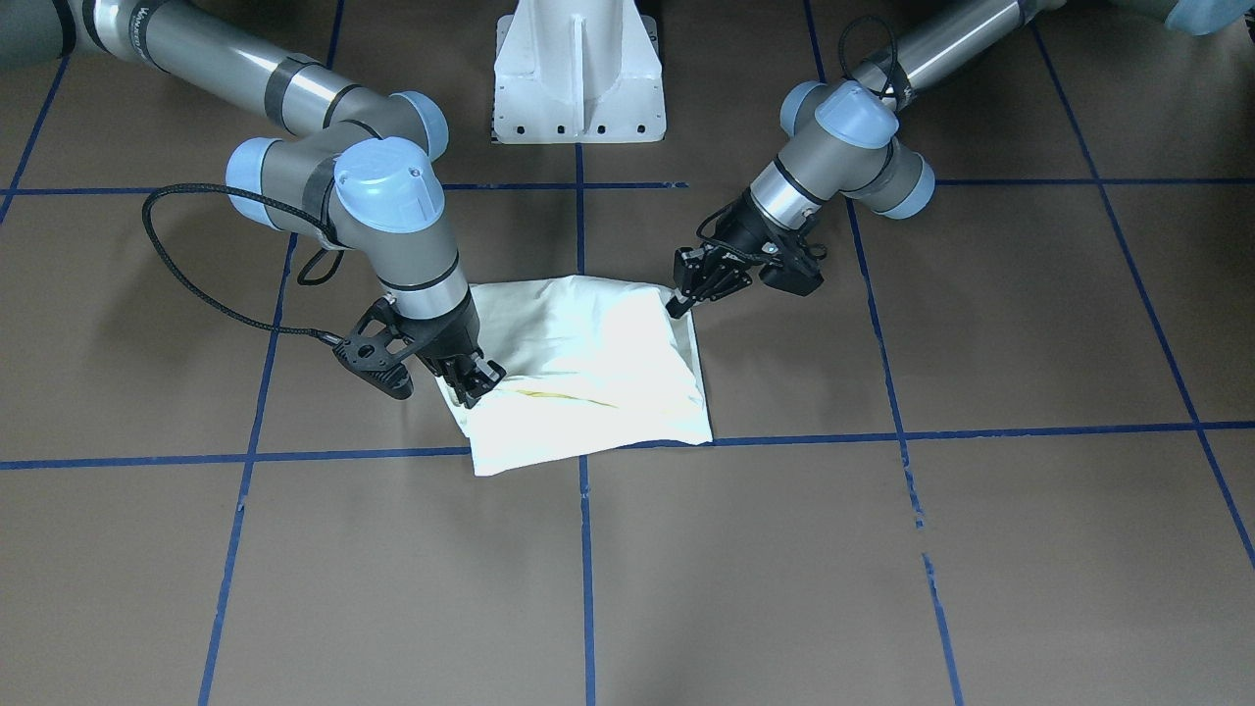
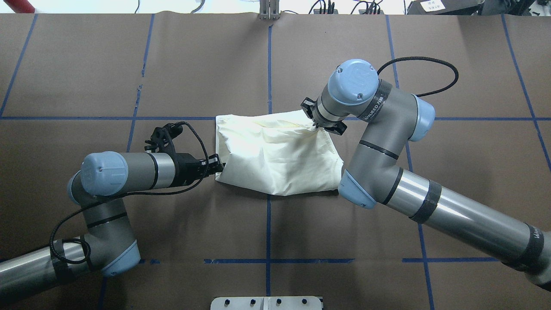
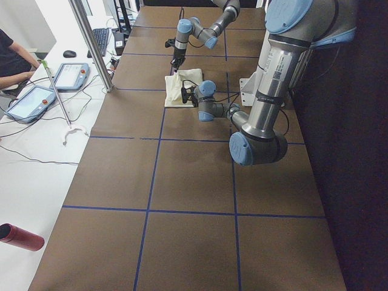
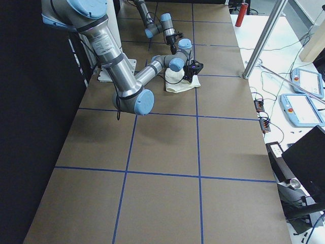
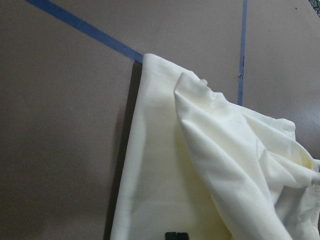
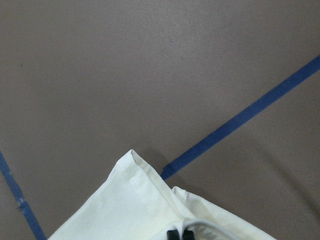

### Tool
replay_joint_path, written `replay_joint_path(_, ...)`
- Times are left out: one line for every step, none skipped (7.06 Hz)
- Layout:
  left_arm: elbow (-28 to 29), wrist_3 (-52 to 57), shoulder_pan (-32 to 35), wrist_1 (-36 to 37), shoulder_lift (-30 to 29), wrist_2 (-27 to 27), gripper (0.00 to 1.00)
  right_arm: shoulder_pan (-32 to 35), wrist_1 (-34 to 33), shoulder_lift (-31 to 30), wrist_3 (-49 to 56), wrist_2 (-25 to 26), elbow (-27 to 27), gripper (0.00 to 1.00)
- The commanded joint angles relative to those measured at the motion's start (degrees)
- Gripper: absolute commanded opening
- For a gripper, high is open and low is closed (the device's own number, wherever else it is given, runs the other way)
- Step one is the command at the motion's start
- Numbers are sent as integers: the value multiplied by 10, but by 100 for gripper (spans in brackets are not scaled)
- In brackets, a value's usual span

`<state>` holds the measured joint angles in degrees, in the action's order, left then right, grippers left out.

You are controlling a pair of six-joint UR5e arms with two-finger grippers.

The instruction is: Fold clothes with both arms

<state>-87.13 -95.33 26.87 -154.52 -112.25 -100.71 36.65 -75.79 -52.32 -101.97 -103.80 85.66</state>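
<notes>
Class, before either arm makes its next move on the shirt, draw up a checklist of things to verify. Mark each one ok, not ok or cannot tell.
1. Left gripper shut on the T-shirt edge: ok.
2. Right gripper shut on the shirt's other side: ok.
3. Left arm and right arm apart, not crossed: ok.
4. Cloth lying flat: not ok; a loose layer bunches up in the left wrist view.
5. Printed side located: cannot tell; only plain pale cloth shows.
</notes>
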Motion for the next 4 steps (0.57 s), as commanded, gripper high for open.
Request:
replay_joint_path(6,2,-6,-63,4,-74,0,-1,-1,0,-1,0,0,0)
replay_joint_path(20,38,-6,-92,7,-114,0,-1,0,0,-1,0,0,0)
replay_joint_path(28,45,-6,-97,7,-116,0,-1,-1,0,-2,0,-1,0)
replay_joint_path(26,45,-5,-113,13,-136,0,-1,-1,0,-2,0,-1,0)
